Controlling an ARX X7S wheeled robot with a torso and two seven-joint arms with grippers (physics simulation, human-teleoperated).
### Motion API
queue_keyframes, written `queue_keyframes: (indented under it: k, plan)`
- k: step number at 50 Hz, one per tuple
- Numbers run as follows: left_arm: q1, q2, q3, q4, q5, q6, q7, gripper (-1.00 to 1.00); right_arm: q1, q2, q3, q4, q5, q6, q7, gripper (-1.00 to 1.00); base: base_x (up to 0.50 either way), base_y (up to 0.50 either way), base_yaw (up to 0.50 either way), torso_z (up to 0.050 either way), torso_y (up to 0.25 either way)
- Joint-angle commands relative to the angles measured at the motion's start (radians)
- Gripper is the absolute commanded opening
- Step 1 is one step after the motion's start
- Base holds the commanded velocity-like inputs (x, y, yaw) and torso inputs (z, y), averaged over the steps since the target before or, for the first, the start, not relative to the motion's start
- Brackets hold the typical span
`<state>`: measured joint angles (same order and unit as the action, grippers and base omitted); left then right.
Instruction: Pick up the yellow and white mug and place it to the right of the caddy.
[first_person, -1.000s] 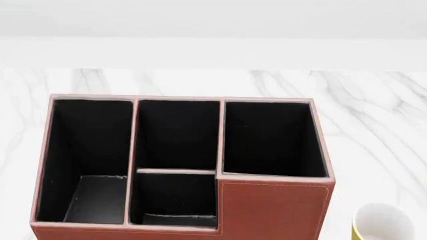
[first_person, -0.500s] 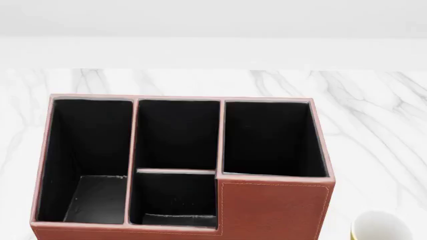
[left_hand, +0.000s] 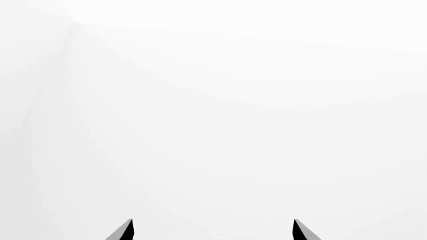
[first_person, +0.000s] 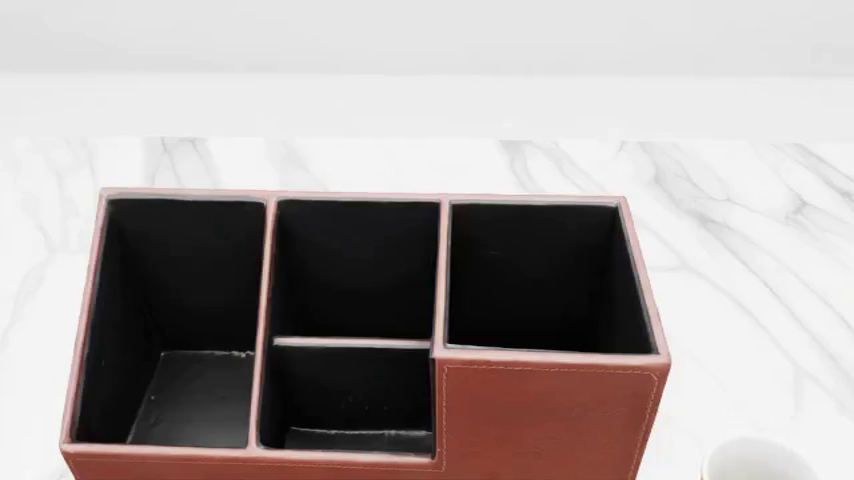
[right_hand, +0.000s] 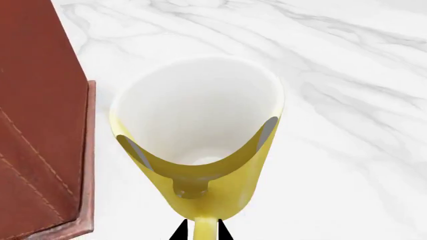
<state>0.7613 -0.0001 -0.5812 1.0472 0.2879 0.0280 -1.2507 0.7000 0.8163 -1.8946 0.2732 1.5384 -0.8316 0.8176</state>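
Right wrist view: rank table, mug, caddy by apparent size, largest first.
1. Marble table, fills most of the frame.
2. Mug, enlarged by sitting close to the camera.
3. Caddy, only a cropped side shows, so its rank below the mug is unsure.

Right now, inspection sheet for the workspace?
Surface: white marble table, grey veining.
Job's things: yellow and white mug gripped by the right tool, beside the caddy on its right side; only its white rim shows at the head view's bottom edge. Whether it touches the table cannot be told.
Clutter: nothing seen; the caddy's compartments look empty.
Grippers: right tool shut on the mug at its handle; left tool open, facing blank white.
Cables: nothing seen.
Surroundings: plain white wall behind the table.
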Motion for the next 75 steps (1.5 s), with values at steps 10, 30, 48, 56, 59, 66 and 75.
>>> queue_keyframes:
  k: [10, 30, 48, 56, 59, 66, 75]
  plan:
    - [-0.004, 0.0, 0.008, 0.0, 0.008, -0.003, 0.0, 1.0, -0.012, -0.009, 0.028, 0.019, -0.016, 0.013, -0.014, -1.0, 0.0, 0.0, 0.0, 0.0, 0.0]
    - [-0.017, 0.0, 0.008, 0.0, 0.011, -0.013, 0.011, 1.0, -0.009, -0.013, 0.03, 0.019, -0.034, 0.044, -0.007, 1.0, 0.0, 0.0, 0.0, 0.001, 0.0]
    - [0.001, 0.0, 0.0, 0.0, -0.002, 0.001, 0.0, 1.0, -0.012, -0.003, 0.04, 0.001, -0.048, 0.051, 0.013, 1.0, 0.0, 0.0, 0.0, 0.0, 0.0]
    - [0.007, 0.0, -0.002, 0.0, -0.004, 0.005, -0.004, 1.0, -0.012, 0.002, 0.037, -0.011, -0.078, 0.05, 0.039, 1.0, 0.0, 0.0, 0.0, 0.0, 0.0]
    - [0.0, 0.0, -0.001, 0.0, -0.001, -0.001, 0.0, 1.0, -0.006, 0.017, 0.033, -0.034, -0.108, 0.043, 0.07, 1.0, 0.0, 0.0, 0.0, 0.0, 0.0]
    - [0.004, 0.0, -0.007, 0.0, -0.008, 0.002, -0.001, 1.0, -0.014, 0.04, 0.036, -0.06, -0.15, 0.019, 0.117, 1.0, 0.0, 0.0, 0.0, 0.0, 0.0]
    - [-0.005, 0.0, -0.006, 0.0, -0.006, -0.004, 0.006, 1.0, -0.01, 0.076, 0.046, -0.108, -0.202, -0.003, 0.18, 1.0, 0.0, 0.0, 0.0, 0.0, 0.0]
